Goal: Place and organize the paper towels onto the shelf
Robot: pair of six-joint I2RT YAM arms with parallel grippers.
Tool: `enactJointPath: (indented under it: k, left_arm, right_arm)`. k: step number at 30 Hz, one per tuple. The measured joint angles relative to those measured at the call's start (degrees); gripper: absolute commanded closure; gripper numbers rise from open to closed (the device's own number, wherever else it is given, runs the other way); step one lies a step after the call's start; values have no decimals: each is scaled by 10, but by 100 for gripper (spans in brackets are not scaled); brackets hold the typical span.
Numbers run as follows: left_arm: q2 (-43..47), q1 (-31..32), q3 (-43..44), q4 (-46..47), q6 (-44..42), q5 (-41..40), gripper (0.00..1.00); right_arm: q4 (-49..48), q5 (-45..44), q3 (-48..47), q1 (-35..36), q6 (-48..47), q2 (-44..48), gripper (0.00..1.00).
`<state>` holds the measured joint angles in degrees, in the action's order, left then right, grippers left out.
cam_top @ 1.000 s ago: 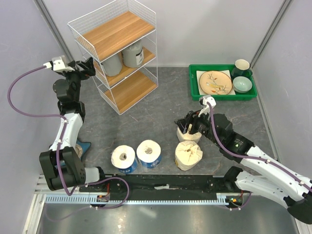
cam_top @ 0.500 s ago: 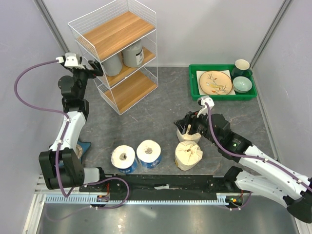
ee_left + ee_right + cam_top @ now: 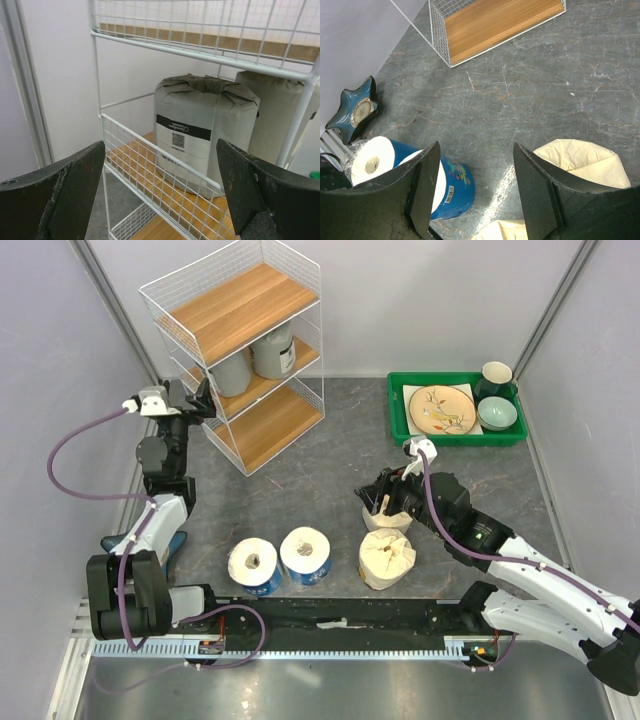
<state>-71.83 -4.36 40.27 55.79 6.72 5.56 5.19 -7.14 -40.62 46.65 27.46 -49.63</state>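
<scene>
The white wire shelf (image 3: 243,302) stands at the back left. Two grey-wrapped rolls (image 3: 232,371) (image 3: 272,350) stand on its middle tier; both show in the left wrist view (image 3: 200,127) (image 3: 282,117). My left gripper (image 3: 203,398) (image 3: 160,192) is open and empty, just outside the shelf's left side, facing the grey rolls. Two blue rolls (image 3: 253,565) (image 3: 306,555) and two cream rolls (image 3: 387,560) (image 3: 391,519) stand on the floor at the front. My right gripper (image 3: 376,498) (image 3: 477,192) is open and empty above the farther cream roll (image 3: 580,160), with a blue roll (image 3: 452,187) to its left.
A green tray (image 3: 400,420) at the back right holds a plate (image 3: 441,408), a bowl (image 3: 497,413) and a dark mug (image 3: 496,376). A blue star-shaped dish (image 3: 355,107) (image 3: 172,542) lies by the left arm's base. The shelf's bottom tier (image 3: 495,20) is bare.
My left gripper has moved right and nearer, closer along the shelf's left side, still open. The right arm has hardly moved.
</scene>
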Motion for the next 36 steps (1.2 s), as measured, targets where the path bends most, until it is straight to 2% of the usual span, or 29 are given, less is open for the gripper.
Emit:
enactJointPath:
  k: [12,19,28,36]
  left_arm:
    - [0,-1,-23,85,46,-47,1]
    - [-7,-8,-26,116,72,-103,1]
    - [-58,-8,-32,164,133,-193,2]
    - [-114,-11,-23,172,196,-227,2]
  right_arm:
    - [-4,0,7,0,-1,-1,32]
    - [-4,0,7,-3,-3,-6,31]
    - [-9,4,7,-7,-7,-30,30]
    - [-10,10,7,-12,-14,-48,30]
